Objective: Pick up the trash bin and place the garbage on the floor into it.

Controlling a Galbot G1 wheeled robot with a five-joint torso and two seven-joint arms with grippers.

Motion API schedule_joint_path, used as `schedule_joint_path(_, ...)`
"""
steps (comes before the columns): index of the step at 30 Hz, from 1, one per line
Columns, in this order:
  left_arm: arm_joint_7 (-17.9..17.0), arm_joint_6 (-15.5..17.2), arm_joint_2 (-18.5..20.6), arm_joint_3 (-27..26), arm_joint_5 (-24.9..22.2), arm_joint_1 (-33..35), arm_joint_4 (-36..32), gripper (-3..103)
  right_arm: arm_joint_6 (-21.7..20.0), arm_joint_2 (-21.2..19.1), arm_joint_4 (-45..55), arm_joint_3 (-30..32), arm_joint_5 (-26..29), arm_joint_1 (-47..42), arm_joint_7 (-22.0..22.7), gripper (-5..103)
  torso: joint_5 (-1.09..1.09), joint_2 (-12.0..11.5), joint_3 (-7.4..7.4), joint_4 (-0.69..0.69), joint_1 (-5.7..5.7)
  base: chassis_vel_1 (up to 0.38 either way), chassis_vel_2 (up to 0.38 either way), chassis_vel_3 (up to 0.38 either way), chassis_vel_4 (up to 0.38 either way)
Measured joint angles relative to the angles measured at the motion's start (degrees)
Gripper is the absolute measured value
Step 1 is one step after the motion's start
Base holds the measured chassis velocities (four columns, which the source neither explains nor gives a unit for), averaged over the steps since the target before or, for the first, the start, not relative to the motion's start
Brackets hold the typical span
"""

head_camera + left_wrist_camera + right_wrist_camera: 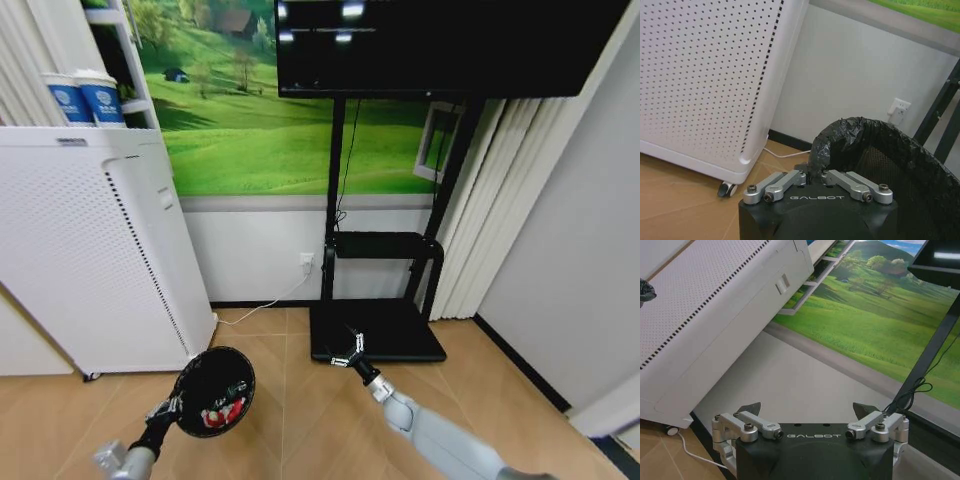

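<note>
The trash bin [213,390], a small round black mesh basket lined with a black bag, hangs just above the wooden floor at the lower left of the head view. My left gripper [177,407] is shut on its near rim. The left wrist view shows the gripper [813,175] pinching the bag-covered rim [875,131]. Red-and-white garbage [224,412] lies inside the bin. My right gripper [347,355] hovers open and holds nothing in front of the TV stand's base. In the right wrist view its fingers [749,409] stand wide apart.
A tall white perforated appliance on castors [90,250] stands at the left, close to the bin, with paper cups [85,98] above it. The black TV stand base [378,330] lies ahead. A white cable [265,303] runs along the floor to a wall outlet [306,262].
</note>
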Motion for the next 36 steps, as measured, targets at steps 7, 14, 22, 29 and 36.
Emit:
schedule_joint_path(7,0.1,-0.1,-2.0,-0.7,1.5,2.1,-0.9,6,0.0,-0.6,0.1,0.9,-4.4,-1.1,1.7,100,-0.02,0.0,0.0,0.01,0.0,0.338,-0.194,-0.343,0.198)
schedule_joint_path(14,0.9,-0.3,-4.4,-0.8,3.0,3.5,-0.9,6,0.0,1.3,-1.5,0.8,-8.1,-1.6,3.9,100,0.03,0.0,-0.02,0.01,-0.03,0.429,-0.172,-0.436,0.185)
schedule_joint_path(22,0.7,-0.6,-5.6,-1.2,2.8,4.0,-0.6,6,0.0,2.5,-3.2,0.9,-8.1,-1.6,5.4,100,-0.02,0.0,0.0,-0.01,-0.01,0.245,0.179,-0.269,-0.156)
schedule_joint_path(29,1.1,-0.9,-7.1,-2.2,3.2,6.7,-1.5,6,0.0,2.6,-3.3,1.0,-7.8,-1.4,5.3,100,-0.01,0.0,0.01,0.01,0.02,0.022,0.116,-0.003,-0.103)
schedule_joint_path(36,1.9,-1.3,-8.1,-2.4,4.1,8.4,-1.8,6,0.0,2.4,-3.2,1.7,-9.4,-2.0,5.2,100,-0.02,0.0,0.0,-0.02,0.01,-0.035,-0.06,0.034,0.052)
